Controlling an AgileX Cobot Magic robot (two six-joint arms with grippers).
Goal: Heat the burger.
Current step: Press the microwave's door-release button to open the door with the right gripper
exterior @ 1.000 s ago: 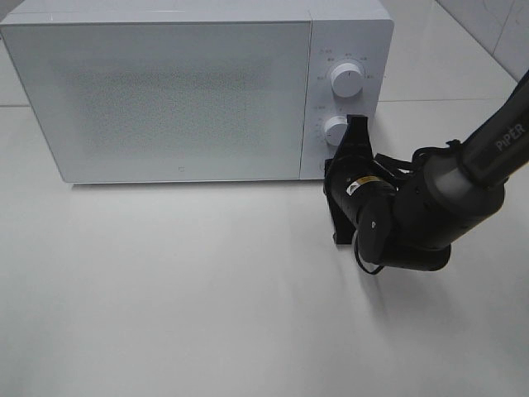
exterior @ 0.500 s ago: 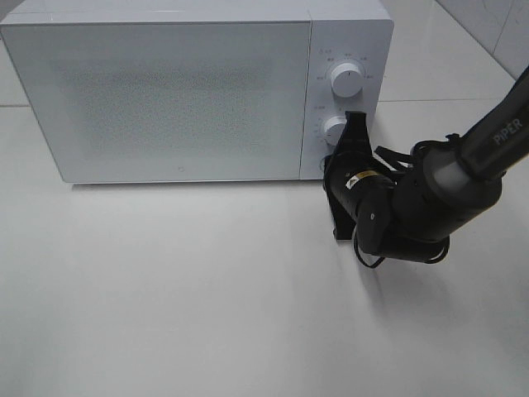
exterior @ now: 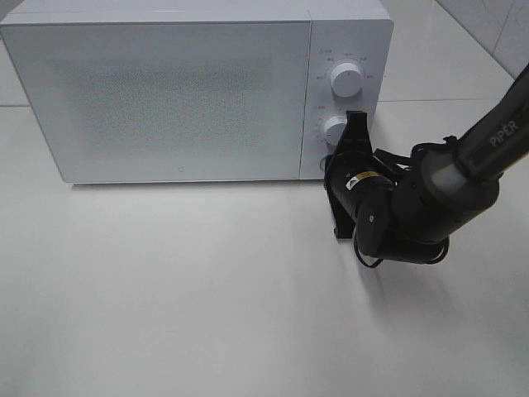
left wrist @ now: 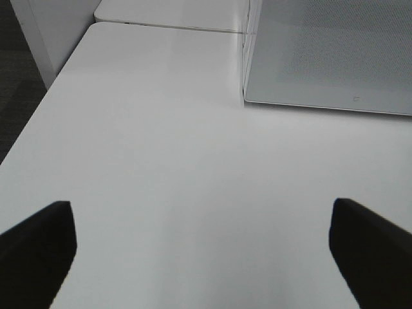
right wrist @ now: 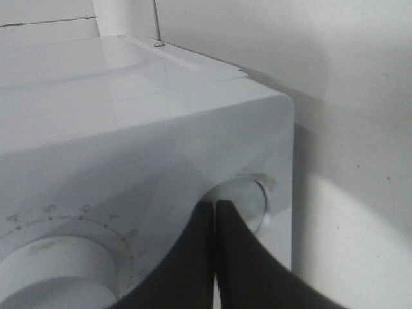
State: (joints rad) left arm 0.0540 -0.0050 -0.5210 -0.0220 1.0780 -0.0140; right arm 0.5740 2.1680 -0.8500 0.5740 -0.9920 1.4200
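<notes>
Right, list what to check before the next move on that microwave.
1. Door of the microwave shut: ok.
2. The right pincer at the control panel, beside the lower knob: ok.
3. The right pincer closed: ok, its fingers meet in the wrist view.
4. Its tips touching the round button: cannot tell.
5. The left pincer open and away from the microwave: ok.
6. The burger inside: cannot tell; it shows in no view.
</notes>
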